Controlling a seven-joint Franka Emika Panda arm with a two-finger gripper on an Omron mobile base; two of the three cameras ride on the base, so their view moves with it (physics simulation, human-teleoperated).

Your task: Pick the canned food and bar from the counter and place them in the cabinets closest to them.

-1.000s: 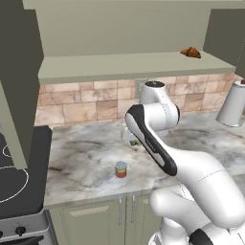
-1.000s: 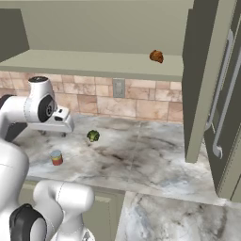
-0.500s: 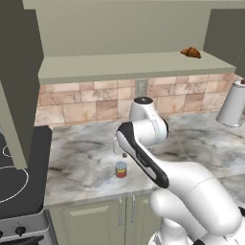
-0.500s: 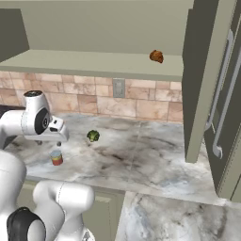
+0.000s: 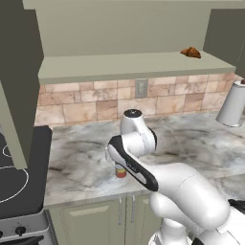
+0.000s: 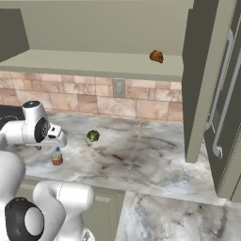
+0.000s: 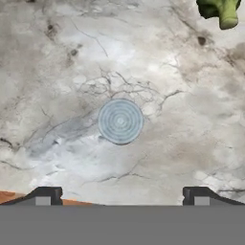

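Note:
The canned food point(image 6: 56, 158) stands upright on the counter point(image 6: 141, 160) near its front edge; its red label and silvery lid point(image 7: 120, 121) show. My gripper point(image 6: 55, 148) hangs just above it, pointing straight down. In the hand view the lid sits centred between my wide-apart fingertips point(image 7: 45, 195), and my gripper point(image 7: 122, 196) is open and holds nothing. In the left base view my arm hides the top of the can point(image 5: 121, 173). The wall cabinets point(image 5: 134, 64) stand open above, their shelf point(image 6: 94, 61) bare but for a pastry. The bar is out of view.
A green broccoli floret point(image 6: 93, 136) lies behind and to the right of the can. A brown pastry point(image 6: 156, 56) rests on the shelf. A paper towel roll point(image 5: 232, 103) stands far right, a stove point(image 5: 14, 182) far left, an open cabinet door point(image 6: 221, 94) to the right.
My arm has swung down and forward from near the backsplash, bringing the hand over the can. The jaws stayed open. The can and broccoli have not moved.

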